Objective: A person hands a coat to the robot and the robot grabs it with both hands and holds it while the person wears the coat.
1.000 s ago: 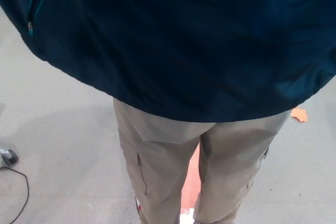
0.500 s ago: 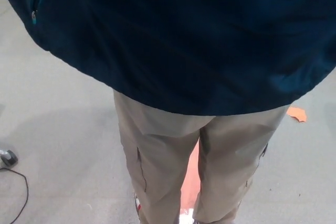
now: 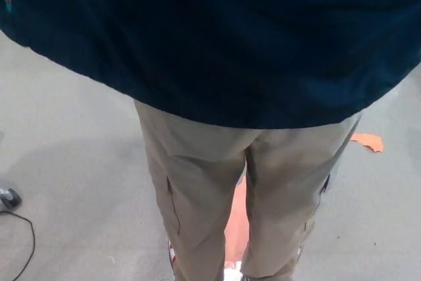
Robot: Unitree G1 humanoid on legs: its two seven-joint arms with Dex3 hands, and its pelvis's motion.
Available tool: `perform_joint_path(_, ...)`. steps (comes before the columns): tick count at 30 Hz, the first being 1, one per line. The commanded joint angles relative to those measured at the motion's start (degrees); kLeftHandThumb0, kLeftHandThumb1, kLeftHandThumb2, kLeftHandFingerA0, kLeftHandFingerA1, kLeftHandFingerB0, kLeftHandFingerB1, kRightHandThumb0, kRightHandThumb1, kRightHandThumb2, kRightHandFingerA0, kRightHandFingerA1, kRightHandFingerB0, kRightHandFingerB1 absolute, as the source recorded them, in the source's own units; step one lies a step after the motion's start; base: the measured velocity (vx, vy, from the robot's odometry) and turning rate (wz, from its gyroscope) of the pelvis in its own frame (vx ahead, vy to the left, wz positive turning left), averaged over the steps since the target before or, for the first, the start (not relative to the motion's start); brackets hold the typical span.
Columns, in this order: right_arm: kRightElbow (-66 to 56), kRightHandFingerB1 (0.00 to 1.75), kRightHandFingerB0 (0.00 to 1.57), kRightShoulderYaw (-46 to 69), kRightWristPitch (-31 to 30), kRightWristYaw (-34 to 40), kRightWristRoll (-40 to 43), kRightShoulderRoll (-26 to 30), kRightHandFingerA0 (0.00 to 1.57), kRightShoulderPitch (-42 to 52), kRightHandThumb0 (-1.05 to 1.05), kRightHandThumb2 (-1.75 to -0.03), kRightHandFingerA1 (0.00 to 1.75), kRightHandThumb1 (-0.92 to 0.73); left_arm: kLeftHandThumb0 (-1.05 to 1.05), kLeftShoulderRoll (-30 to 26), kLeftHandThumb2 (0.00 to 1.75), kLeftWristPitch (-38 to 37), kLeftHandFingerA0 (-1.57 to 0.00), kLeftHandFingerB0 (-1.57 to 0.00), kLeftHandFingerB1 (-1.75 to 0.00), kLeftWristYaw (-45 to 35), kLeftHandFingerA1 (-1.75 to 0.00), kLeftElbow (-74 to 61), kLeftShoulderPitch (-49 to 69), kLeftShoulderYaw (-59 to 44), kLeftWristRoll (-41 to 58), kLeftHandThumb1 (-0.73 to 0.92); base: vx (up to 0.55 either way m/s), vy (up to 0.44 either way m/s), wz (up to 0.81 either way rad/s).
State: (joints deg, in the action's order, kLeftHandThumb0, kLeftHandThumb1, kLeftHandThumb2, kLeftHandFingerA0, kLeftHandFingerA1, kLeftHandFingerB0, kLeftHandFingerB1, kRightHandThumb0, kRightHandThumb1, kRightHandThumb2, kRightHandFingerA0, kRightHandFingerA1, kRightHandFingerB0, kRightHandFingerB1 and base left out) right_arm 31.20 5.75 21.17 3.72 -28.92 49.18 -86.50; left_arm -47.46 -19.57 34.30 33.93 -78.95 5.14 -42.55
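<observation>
readable text: none in the head view.
coat (image 3: 217,37): plain dark blue cloth, no label, brand or number legible.
trousers (image 3: 217,189): plain beige cloth, no print or tag legible.
floor (image 3: 72,162): grey, no sign or marking with letters.
orange patches (image 3: 367,141): plain colour, no writing.
cable (image 3: 25,241): black, no lettering that can be made out.
</observation>
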Motion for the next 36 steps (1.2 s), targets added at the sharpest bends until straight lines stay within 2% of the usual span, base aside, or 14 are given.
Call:
perform_joint_path(1,-42.93,0.00,0.00,18.13,-1.57,-5.63,14.94,-6.00,0.00,35.98,-1.02,-1.09,0.06,-0.78,-0.97,2.58,1.08,-3.64,0.00,0.00,-0.05,1.30,-0.05,-35.12,36.36,-14.53,5.23,0.74,0.00,0.000,0.00)
perform_joint_path(8,-60.27,0.00,0.00,22.70,-3.03,-7.30,13.76,-13.50,0.00,55.98,-1.05,-1.12,0.07,-0.82,-1.00,10.32,1.16,-2.16,0.00,0.00,0.00,2.65,0.00,-50.78,56.64,-17.17,0.50,0.87,0.00,0.000,0.00)
perform_joint_path(13,-68.78,0.03,0.00,19.72,-0.23,-4.12,10.47,-22.86,0.00,74.88,-1.05,-1.15,0.09,-0.83,-0.92,14.14,1.05,-12.88,0.00,-0.04,-0.11,11.67,-0.06,-52.06,73.53,-15.70,-1.40,0.73,0.00,0.000,0.00)
perform_joint_path(18,-67.21,0.00,0.00,14.81,7.84,3.83,2.43,-31.07,0.00,90.06,-1.01,-1.11,0.07,-0.83,-0.80,18.10,1.08,-11.43,0.00,-0.04,-0.21,18.13,-0.18,-51.67,83.88,-12.93,-6.61,0.71,0.00,0.000,0.00)
perform_joint_path(19,-66.60,0.00,0.00,14.30,8.93,5.83,-0.34,-32.66,0.00,92.44,-0.90,-1.03,0.09,-0.75,-0.81,18.84,0.67,-11.27,0.00,-0.05,-0.23,18.91,-0.20,-51.61,85.53,-12.44,-7.06,0.89,0.00,0.000,0.00)
perform_joint_path(20,-66.34,0.00,0.00,13.75,9.54,6.90,-1.63,-33.79,0.00,94.30,-0.89,-1.02,0.11,-0.74,-0.86,19.41,0.86,-11.34,-0.04,-0.06,-0.19,19.51,-0.17,-51.49,86.95,-11.99,-7.36,0.73,0.00,0.000,0.00)
perform_joint_path(23,-65.38,0.00,0.00,11.11,11.65,7.60,-1.05,-35.86,0.00,100.39,-1.02,-1.09,0.13,-0.81,-0.81,19.98,1.08,-13.03,0.00,-0.05,-0.22,19.58,-0.22,-50.36,91.36,-10.64,-6.75,0.71,0.00,0.000,0.00)
perform_joint_path(29,-61.42,0.05,0.00,8.69,15.15,10.75,-5.87,-39.06,0.00,109.55,-1.00,-1.12,0.17,-0.83,-0.81,20.86,1.08,-12.85,-0.02,-0.08,-0.26,23.38,-0.18,-48.11,97.16,-8.18,-10.53,0.71,0.00,0.000,0.00)
perform_joint_path(30,-60.25,0.00,0.00,8.12,16.46,11.11,-5.98,-39.17,0.00,110.79,-0.77,-0.68,0.16,-0.88,-0.85,21.04,1.08,-13.36,0.00,-0.06,-0.23,23.30,-0.12,-47.48,98.17,-7.60,-10.33,0.72,0.00,0.000,0.00)
perform_joint_path(31,-58.70,0.00,0.00,7.38,18.06,11.59,-6.06,-39.18,0.00,112.21,-0.77,-0.68,0.16,-0.88,-0.85,21.18,1.08,-13.97,0.00,-0.06,-0.23,23.23,-0.12,-46.61,99.33,-6.81,-10.05,0.72,0.00,0.000,0.00)
perform_joint_path(32,-57.51,0.02,0.00,6.90,19.21,12.06,-6.44,-39.23,0.00,113.35,-0.99,-1.06,0.16,-0.80,-0.79,21.46,1.06,-14.72,0.00,-0.06,-0.28,23.76,-0.19,-45.80,100.08,-6.09,-9.94,0.67,0.00,0.000,0.00)
perform_joint_path(33,-56.57,0.00,0.00,6.41,19.30,12.64,-7.94,-39.39,0.00,114.79,-1.02,-1.08,0.13,-0.83,-0.87,21.67,0.83,-15.09,-0.04,-0.09,-0.25,25.08,-0.19,-44.33,100.52,-5.14,-10.59,0.71,0.00,0.000,0.00)
perform_joint_path(34,-55.54,0.01,0.00,5.82,19.54,12.77,-8.18,-39.44,0.00,115.82,-1.01,-1.06,0.14,-0.80,-0.80,21.96,1.04,-14.95,-0.03,-0.07,-0.29,26.23,-0.22,-43.30,101.22,-4.28,-11.46,0.68,0.00,0.000,0.00)
perform_joint_path(36,-54.14,0.01,0.00,4.86,20.01,12.41,-7.87,-39.42,0.00,117.18,-1.01,-1.05,0.11,-0.79,-0.81,22.01,1.04,-14.80,-0.04,-0.08,-0.28,27.47,-0.22,-41.75,102.46,-3.03,-12.64,0.68,0.00,0.000,0.00)
